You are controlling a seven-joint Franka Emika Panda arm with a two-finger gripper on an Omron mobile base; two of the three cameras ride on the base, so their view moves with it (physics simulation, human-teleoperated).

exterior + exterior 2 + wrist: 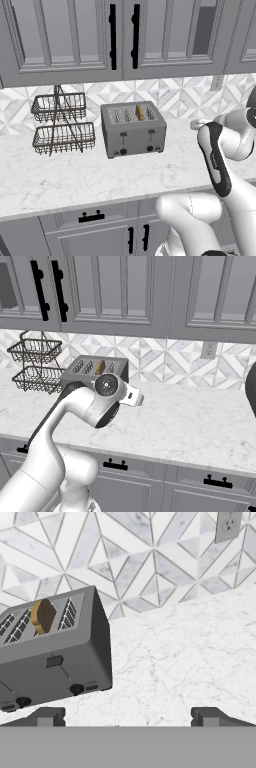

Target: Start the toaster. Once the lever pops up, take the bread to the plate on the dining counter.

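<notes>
Tan bread (43,616) stands in toaster (55,657), fingers (50,716) spread apart, seemingly clear.

The boxy grey brushed-metal four-slot toaster (133,129) stands on the white marble-patterned kitchen countertop (60,180), near the tiled geometric backsplash (180,97) behind it. The small tan-brown slice of bread (140,113) sits upright in one of the toaster's slots, in the right-hand pair as seen from the front. The two-tier black wire basket (61,123) stands on the same countertop just to the toaster's left. Grey panelled wall cabinets (120,35) hang above both. A wall outlet (208,349) sits on the backsplash well to the toaster's right. Drawers and cabinet doors (95,232) run below the countertop's front edge.
</notes>
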